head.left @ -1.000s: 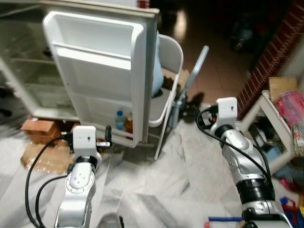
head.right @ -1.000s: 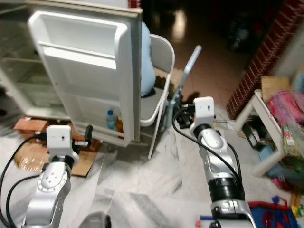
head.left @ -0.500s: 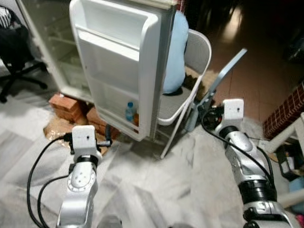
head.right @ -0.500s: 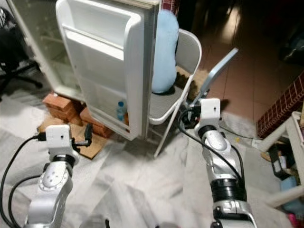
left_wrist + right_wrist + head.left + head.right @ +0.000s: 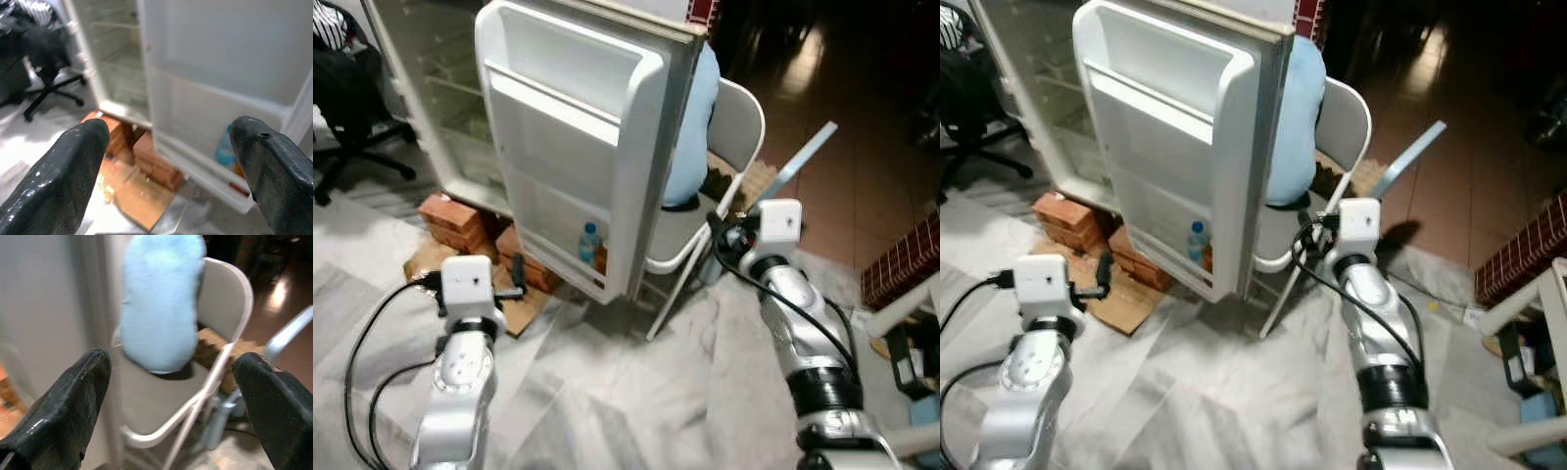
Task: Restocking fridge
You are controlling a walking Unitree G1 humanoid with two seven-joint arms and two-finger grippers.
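The white fridge stands with its door (image 5: 578,147) swung wide; its shelved interior (image 5: 440,98) shows behind. On the door's bottom shelf stand a clear water bottle with a blue cap (image 5: 589,245) and an orange bottle (image 5: 601,258) beside it. My left gripper (image 5: 517,274) is low, just left of the door's bottom corner, open and holding nothing; in the left wrist view the bottle (image 5: 226,149) lies beyond its fingers. My right gripper (image 5: 717,230) is open and holding nothing beside the folding chair (image 5: 215,333).
A grey folding chair (image 5: 734,127) with a light blue cushion (image 5: 690,147) stands right behind the door. Bricks (image 5: 450,217) and cardboard (image 5: 509,308) lie under the fridge. A black office chair (image 5: 352,108) is far left, a leaning grey pole (image 5: 803,157) and a white stand (image 5: 901,304) to the right.
The camera has swung, so the fridge door sits more centrally. Both grippers stay open with nothing in them; the right one is now close by the chair.
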